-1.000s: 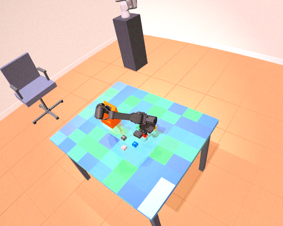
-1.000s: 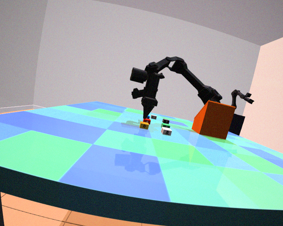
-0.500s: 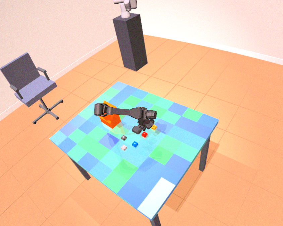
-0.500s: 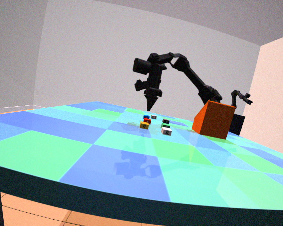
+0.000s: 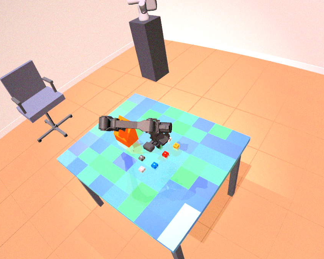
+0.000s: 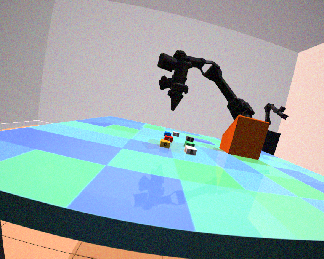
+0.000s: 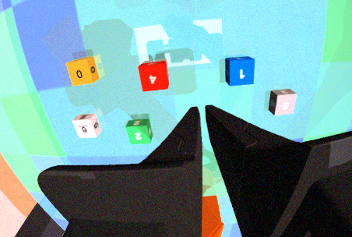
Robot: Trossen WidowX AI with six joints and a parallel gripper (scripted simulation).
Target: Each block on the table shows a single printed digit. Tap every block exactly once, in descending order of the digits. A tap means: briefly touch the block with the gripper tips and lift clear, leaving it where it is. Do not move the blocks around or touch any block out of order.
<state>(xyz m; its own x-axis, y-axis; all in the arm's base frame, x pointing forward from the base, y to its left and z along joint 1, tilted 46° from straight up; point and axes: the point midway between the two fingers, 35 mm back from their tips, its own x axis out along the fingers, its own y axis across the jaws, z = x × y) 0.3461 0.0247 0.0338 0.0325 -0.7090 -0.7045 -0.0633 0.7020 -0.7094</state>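
Note:
My gripper point(image 5: 158, 145) point(image 6: 172, 109) point(image 7: 201, 113) is shut and empty, high above the blocks. A red 4 block point(image 5: 165, 154) point(image 6: 168, 138) point(image 7: 153, 76) lies between a yellow 0 block point(image 5: 176, 145) point(image 6: 165, 144) point(image 7: 79, 74) and a blue 1 block point(image 5: 154, 165) point(image 6: 167, 134) point(image 7: 240, 71). A pale pink 3 block point(image 5: 141, 169) point(image 6: 175, 134) point(image 7: 285, 103) is beside the blue one. A green 2 block point(image 6: 189, 144) point(image 7: 138, 132) and a white block point(image 6: 190, 150) point(image 7: 86, 125), apparently 6, lie nearby. A black block point(image 5: 141, 157) point(image 6: 189, 139), apparently 7, is hidden in the wrist view.
An orange box-like object point(image 5: 125, 136) point(image 6: 248, 136) stands near the arm's base. A white strip point(image 5: 178, 227) lies at the table's near corner in the top view. A chair point(image 5: 39, 103) and a dark pedestal point(image 5: 149, 50) stand off the table.

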